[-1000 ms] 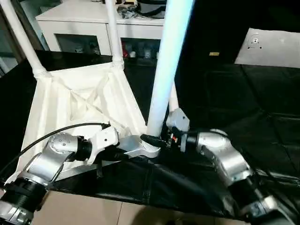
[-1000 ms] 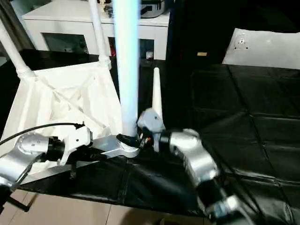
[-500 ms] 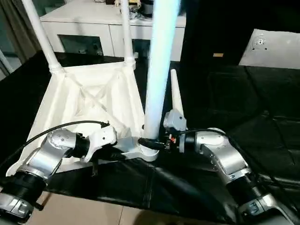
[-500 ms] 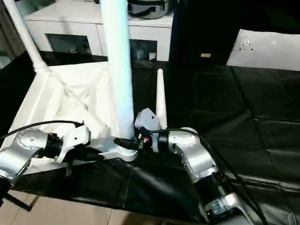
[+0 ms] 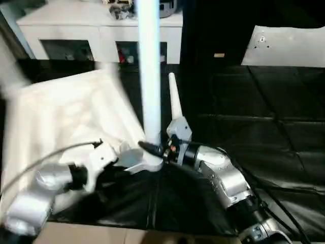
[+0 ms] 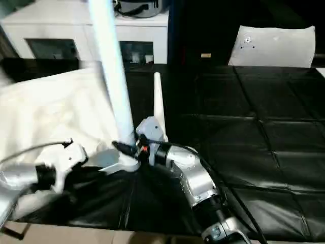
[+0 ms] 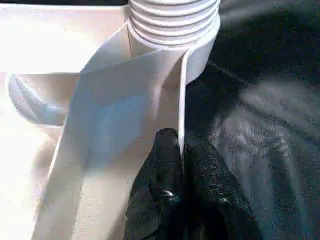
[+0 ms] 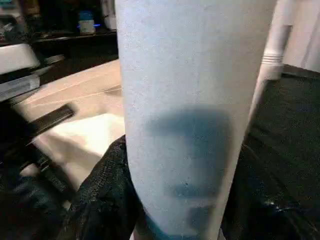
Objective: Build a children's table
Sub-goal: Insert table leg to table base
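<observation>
The children's table lies upside down, its white ribbed top (image 5: 61, 112) on the left of the black cloth. One white leg (image 5: 150, 76) stands upright in the near corner socket (image 7: 175, 25). My right gripper (image 5: 152, 149) is shut on this leg's base, with a black finger (image 8: 105, 200) on each side of it. My left gripper (image 7: 181, 145) is shut on the thin rim of the top (image 7: 181, 90), just beside that socket. Another tapered leg (image 5: 174, 99) lies loose on the cloth behind my right wrist.
A white cabinet (image 5: 101, 30) with glass-fronted compartments stands at the back. A white board (image 5: 284, 46) stands at the back right beyond the black cloth (image 5: 264, 127). The cloth's front edge (image 5: 152, 226) runs just below my arms, with floor beyond.
The whole picture has shifted and blurred, so the camera has moved. Both grippers keep the same holds at the near corner.
</observation>
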You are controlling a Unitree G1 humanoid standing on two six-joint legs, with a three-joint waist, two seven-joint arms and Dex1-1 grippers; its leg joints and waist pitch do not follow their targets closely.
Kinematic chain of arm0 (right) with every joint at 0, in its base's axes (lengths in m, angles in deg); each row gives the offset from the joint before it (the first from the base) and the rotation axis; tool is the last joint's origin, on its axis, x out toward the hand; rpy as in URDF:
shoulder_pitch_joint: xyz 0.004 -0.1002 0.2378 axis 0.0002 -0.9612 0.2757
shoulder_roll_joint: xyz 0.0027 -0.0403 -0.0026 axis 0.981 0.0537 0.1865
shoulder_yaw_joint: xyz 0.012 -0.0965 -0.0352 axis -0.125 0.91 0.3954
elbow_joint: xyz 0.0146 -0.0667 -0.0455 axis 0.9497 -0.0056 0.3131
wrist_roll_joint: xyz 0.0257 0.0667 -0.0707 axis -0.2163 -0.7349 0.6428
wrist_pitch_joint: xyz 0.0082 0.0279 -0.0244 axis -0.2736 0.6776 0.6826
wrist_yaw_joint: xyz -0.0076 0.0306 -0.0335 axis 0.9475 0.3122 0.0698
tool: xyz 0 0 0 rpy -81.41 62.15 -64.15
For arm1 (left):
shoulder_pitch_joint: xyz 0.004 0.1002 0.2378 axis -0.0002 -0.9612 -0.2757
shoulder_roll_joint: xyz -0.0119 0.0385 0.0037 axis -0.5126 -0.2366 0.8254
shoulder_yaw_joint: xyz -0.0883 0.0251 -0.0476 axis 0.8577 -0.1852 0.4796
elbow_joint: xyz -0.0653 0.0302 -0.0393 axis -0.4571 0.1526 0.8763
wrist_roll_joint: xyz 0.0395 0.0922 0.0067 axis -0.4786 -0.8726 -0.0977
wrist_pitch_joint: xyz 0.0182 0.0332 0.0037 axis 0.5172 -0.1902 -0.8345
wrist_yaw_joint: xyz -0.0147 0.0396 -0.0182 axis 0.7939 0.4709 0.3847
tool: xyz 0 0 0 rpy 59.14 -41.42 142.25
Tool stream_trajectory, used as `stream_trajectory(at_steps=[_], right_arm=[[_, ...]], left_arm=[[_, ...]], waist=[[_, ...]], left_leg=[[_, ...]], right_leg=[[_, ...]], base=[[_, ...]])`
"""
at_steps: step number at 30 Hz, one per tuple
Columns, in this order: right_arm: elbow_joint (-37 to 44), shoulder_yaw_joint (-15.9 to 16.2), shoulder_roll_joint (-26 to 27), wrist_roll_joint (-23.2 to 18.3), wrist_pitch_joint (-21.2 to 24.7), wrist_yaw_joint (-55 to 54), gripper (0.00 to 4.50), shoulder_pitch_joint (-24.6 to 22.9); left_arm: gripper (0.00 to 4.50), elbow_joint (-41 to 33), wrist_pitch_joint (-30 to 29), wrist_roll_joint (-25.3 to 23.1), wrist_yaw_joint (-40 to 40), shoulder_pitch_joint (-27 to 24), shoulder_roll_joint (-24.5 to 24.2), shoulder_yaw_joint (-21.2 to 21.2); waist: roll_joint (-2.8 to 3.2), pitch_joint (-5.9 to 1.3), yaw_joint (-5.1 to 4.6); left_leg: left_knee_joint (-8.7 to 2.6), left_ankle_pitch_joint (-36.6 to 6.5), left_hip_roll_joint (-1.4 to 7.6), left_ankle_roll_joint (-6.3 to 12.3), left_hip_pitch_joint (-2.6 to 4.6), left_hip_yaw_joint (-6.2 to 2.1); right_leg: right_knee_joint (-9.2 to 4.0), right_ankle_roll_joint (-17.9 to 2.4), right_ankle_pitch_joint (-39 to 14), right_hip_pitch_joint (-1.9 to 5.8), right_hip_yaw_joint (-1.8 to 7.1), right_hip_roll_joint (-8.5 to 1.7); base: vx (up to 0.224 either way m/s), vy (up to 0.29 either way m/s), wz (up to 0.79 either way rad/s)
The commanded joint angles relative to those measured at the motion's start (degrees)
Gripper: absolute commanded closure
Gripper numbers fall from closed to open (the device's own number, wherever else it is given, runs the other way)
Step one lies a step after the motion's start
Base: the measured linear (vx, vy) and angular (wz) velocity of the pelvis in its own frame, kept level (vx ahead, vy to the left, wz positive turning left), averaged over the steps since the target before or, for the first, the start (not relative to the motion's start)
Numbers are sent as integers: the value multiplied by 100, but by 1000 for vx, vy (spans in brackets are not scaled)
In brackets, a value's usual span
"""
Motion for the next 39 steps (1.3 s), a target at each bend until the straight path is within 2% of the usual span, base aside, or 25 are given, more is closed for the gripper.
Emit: stream_trajectory(at_steps=[1, 2, 3, 4, 5, 9, 11, 13, 14, 16, 17, 18, 19, 21, 22, 23, 24, 25, 28, 29, 30, 33, 35, 37, 39], right_arm=[[-647, 186, 68, 240, 311, -195, 263, -246], [-657, 178, 77, 243, 302, -217, 263, -240], [-718, 142, 125, 248, 288, -316, 263, -207], [-792, 98, 178, 253, 265, -429, 263, -166], [-850, 66, 223, 264, 240, -530, 263, -132], [-871, 53, 286, 280, 269, -582, 263, -114], [-840, 65, 291, 295, 269, -577, 263, -142], [-826, 76, 291, 296, 267, -569, 263, -155], [-832, 102, 290, 328, 231, -568, 263, -166], [-856, 111, 299, 353, 196, -575, 263, -167], [-865, 104, 307, 349, 187, -577, 263, -169], [-872, 31, 344, 245, 250, -534, 207, -170], [-872, 31, 344, 245, 250, -534, 207, -170], [-882, -47, 361, 248, 185, -557, 193, -158], [-883, -51, 361, 249, 177, -553, 193, -157], [-887, -58, 349, 292, 7, -575, 173, -154], [-883, -64, 340, 305, -23, -586, 173, -155], [-879, -71, 336, 315, -36, -589, 149, -157], [-773, -117, 313, 260, 32, -543, 133, -217], [-725, -131, 286, 291, 43, -589, 133, -253], [-713, -142, 264, 320, 33, -613, 106, -273], [-625, -182, 219, 283, 55, -575, 95, -339], [-321, -219, 90, 134, 152, -368, 80, -460], [-88, -233, -24, 44, 151, -202, 65, -547], [182, -235, -177, -47, 216, -12, 54, -642]], left_arm=[[450, -733, -367, 16, 435, 29, 246, 26], [450, -780, -413, -1, 474, 21, 276, 8], [450, -968, -609, -24, 648, 12, 402, -71], [450, -1150, -839, -4, 878, 65, 648, -191], [450, -1248, -991, 27, 1062, 154, 879, -313], [450, -1149, -1005, -132, 1173, 350, 1058, -576], [450, -1007, -997, -318, 1121, 419, 928, -669], [450, -955, -1027, -387, 1120, 452, 876, -692], [450, -914, -1109, -446, 1183, 501, 848, -690], [450, -900, -1174, -461, 1251, 539, 852, -669], [450, -894, -1202, -463, 1287, 561, 858, -658], [450, -856, -1185, -486, 1350, 621, 832, -662], [450, -856, -1185, -486, 1350, 621, 832, -662], [450, -746, -1046, -506, 1355, 670, 761, -616], [450, -735, -1030, -509, 1353, 673, 755, -610], [450, -662, -930, -540, 1303, 696, 679, -593], [450, -632, -894, -534, 1269, 705, 650, -573], [450, -614, -876, -525, 1250, 713, 631, -561], [450, -543, -781, -478, 1195, 749, 555, -481], [450, -500, -720, -444, 1153, 768, 501, -441], [450, -462, -656, -417, 1118, 783, 460, -418], [450, -388, -529, -331, 1003, 795, 384, -362], [450, -259, -230, -256, 720, 792, 218, -348], [450, -153, -28, -227, 522, 791, 84, -351], [450, 9, 239, -187, 239, 811, -101, -397]], waist=[[10, -164, 113], [40, -167, 131], [-11, -178, 145], [-2, -179, 168], [-36, -182, 176], [-51, -185, 280], [-23, -181, 326], [-34, -176, 325], [15, -173, 333], [-9, -176, 322], [43, -172, 329], [20, -171, 315], [16, -174, 318], [85, -174, 323], [60, -174, 324], [51, -187, 346], [81, -192, 356], [75, -193, 355], [108, -205, 394], [99, -208, 403], [101, -209, 423], [106, -214, 432], [66, -218, 437], [89, -217, 472], [78, -231, 536]], left_leg=[[-516, -1610, 338, 341, -184, -140], [-525, -1582, 356, 319, -176, -145], [-519, -1489, 349, 324, -187, -125], [-519, -1411, 345, 329, -195, -120], [-513, -1367, 350, 318, -195, -114], [-496, -1242, 307, 399, -192, -86], [-496, -1276, 307, 406, -160, -79], [-501, -1347, 304, 383, -163, -82], [-501, -1386, 306, 354, -157, -92], [-497, -1431, 302, 336, -156, -85], [-499, -1465, 304, 319, -144, -91], [-499, -1524, 304, 311, -152, -93], [-501, -1541, 303, 311, -150, -97], [-491, -1608, 285, 306, -132, -97], [-489, -1640, 288, 307, -119, -93], [-493, -1573, 296, 296, -142, -99], [-494, -1528, 298, 301, -145, -102], [-494, -1429, 304, 324, -157, -96], [-486, -1230, 305, 347, -159, -79], [-487, -1195, 311, 346, -162, -76], [-486, -1121, 309, 352, -160, -70], [-494, -1014, 329, 343, -169, -70], [-495, -1032, 336, 340, -167, -65], [-496, -971, 329, 390, -161, -63], [-484, -831, 332, 418, -151, -47]], right_leg=[[-526, -473, -3250, 229, 394, -575], [-497, -511, -3166, 233, 405, -581], [-494, -535, -3043, 241, 411, -575], [-477, -602, -2924, 249, 418, -575], [-472, -618, -2878, 249, 417, -576], [-507, -503, -2989, 250, 421, -565], [-521, -458, -3030, 222, 422, -556], [-531, -412, -3112, 229, 409, -551], [-525, -405, -3123, 226, 408, -558], [-537, -393, -3130, 225, 402, -549], [-535, -402, -3134, 218, 399, -553], [-547, -391, -3151, 221, 389, -544], [-548, -385, -3163, 225, 389, -546], [-560, -361, -3225, 206, 381, -538], [-581, -372, -3267, 194, 380, -544], [-563, -371, -3182, 227, 377, -550], [-545, -395, -3089, 230, 386, -548], [-529, -451, -2926, 234, 396, -546], [-494, -556, -2665, 247, 411, -542], [-487, -575, -2607, 248, 414, -541], [-477, -610, -2499, 247, 418, -537], [-436, -708, -2231, 262, 424, -536], [-429, -717, -2190, 273, 429, -541], [-426, -699, -2160, 272, 438, -536], [-418, -698, -2119, 269, 445, -540]], base=[[0, 0, 0], [0, 0, 0], [0, 0, 0], [0, 0, 0], [0, 0, 0], [0, 0, 0], [0, 0, 0], [0, 0, 0], [0, 0, 0], [0, 0, 0], [0, 0, 0], [0, 0, 0], [0, 0, 0], [0, 0, 0], [0, 0, 0], [0, 0, 0], [0, 0, 0], [0, 0, 0], [0, 0, 0], [0, 0, 0], [0, 0, 0], [0, 0, 0], [0, 0, 0], [0, 0, 0], [0, 0, 0]])
